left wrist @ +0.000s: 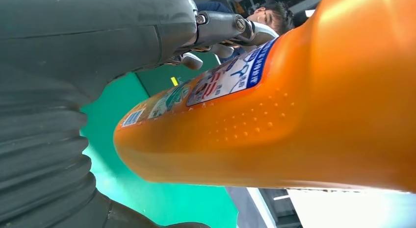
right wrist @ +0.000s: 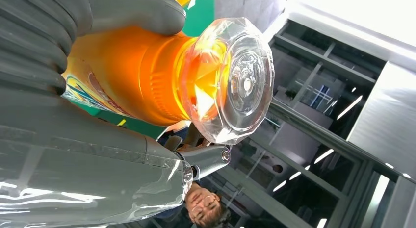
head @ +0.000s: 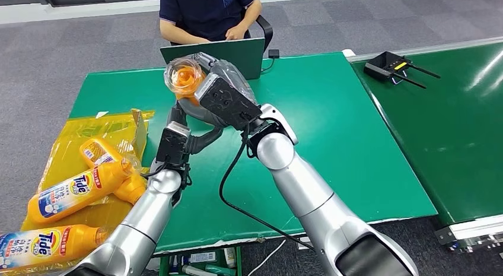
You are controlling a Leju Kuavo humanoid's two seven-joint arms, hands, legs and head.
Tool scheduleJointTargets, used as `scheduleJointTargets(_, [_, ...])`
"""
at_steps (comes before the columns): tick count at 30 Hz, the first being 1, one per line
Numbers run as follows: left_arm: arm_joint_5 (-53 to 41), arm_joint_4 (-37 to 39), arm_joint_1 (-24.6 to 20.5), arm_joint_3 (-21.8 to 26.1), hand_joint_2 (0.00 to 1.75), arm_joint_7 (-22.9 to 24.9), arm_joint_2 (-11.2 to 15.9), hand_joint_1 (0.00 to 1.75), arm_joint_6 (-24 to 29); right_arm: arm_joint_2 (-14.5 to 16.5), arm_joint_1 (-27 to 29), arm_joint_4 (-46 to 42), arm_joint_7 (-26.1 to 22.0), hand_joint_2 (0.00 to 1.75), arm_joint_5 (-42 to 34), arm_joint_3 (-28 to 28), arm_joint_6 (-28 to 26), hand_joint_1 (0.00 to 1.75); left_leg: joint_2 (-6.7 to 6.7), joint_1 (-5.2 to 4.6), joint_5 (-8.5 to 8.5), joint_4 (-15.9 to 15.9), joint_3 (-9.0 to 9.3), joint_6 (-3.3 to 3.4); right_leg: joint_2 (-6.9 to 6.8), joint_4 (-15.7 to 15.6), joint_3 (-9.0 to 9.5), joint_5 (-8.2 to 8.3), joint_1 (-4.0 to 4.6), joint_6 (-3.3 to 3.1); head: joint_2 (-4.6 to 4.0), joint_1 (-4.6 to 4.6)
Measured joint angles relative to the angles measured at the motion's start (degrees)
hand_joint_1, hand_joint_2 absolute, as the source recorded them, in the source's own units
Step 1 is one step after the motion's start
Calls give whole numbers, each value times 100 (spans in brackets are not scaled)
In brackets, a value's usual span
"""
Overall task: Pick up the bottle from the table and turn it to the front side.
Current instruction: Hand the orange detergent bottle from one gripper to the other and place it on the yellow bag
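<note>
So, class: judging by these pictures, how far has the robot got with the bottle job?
Done: the bottle is off the table. In hand: the right hand grips it near the clear cap, the left hand is open at its lower body. Left: whether its front label faces forward cannot be told.

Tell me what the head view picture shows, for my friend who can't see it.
The robot's right hand holds an orange bottle up over a green table, its clear cap toward the camera, with the left hand just below. More bottles lie on yellow plastic; a person sits behind a laptop.

Three orange Tide detergent bottles (head: 80, 189) lie on a yellow plastic bag (head: 71, 142) at the green tabletop (head: 332, 127); a seated person (head: 207, 15) faces a green laptop (head: 228, 52).
</note>
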Motion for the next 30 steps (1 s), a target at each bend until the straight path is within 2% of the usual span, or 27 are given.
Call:
scheduleJointTargets(19, [73,435,-300,-111,175,-5,-311,0,-135,148,-126,108,-62,175,-141,101,-41,175,0,0,0,0,0,0,0,0,0,0,0,0,0,1])
scheduleJointTargets(30, [577,660,-344,-121,175,-6,-585,0,-966,149,-72,85,-67,175,-229,142,-182,175,1,-1,0,1,1,0,0,-1,0,0,-1,0,0,2])
